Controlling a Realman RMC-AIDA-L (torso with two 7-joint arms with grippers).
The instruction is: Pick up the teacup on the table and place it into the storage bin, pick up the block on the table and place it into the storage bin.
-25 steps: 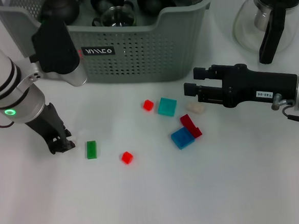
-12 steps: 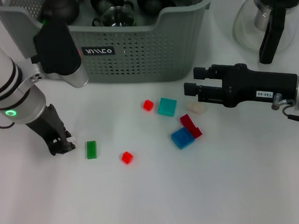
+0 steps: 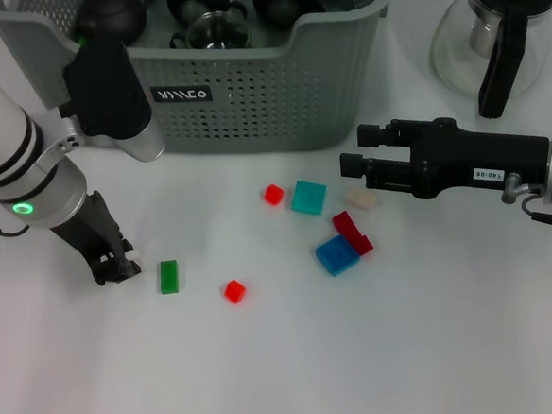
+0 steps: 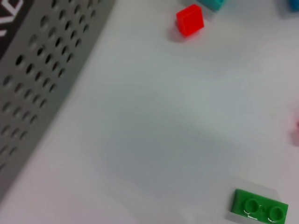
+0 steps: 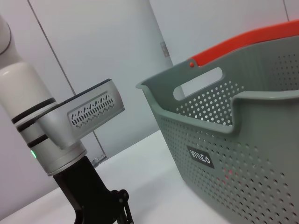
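Left gripper (image 3: 119, 268) low at table, fingertips closed on a small white piece; green block (image 3: 169, 276) lay just beside it, apart. Right gripper (image 3: 353, 150) hovered horizontal, jaws parted, empty, above cream block (image 3: 360, 199). Blocks on table (image 3: 287, 367), seven: one green, three red, one teal, one blue, one cream. Storage bin (image 3: 278, 93) behind blocks, dark teaware inside. One glass carafe (image 3: 491, 36) right of bin.

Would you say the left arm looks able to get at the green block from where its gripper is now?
Probably yes. The left gripper is down at the table just beside the green block, with only bare tabletop between them. The nearest red block lies on the block's far side, out of the way.
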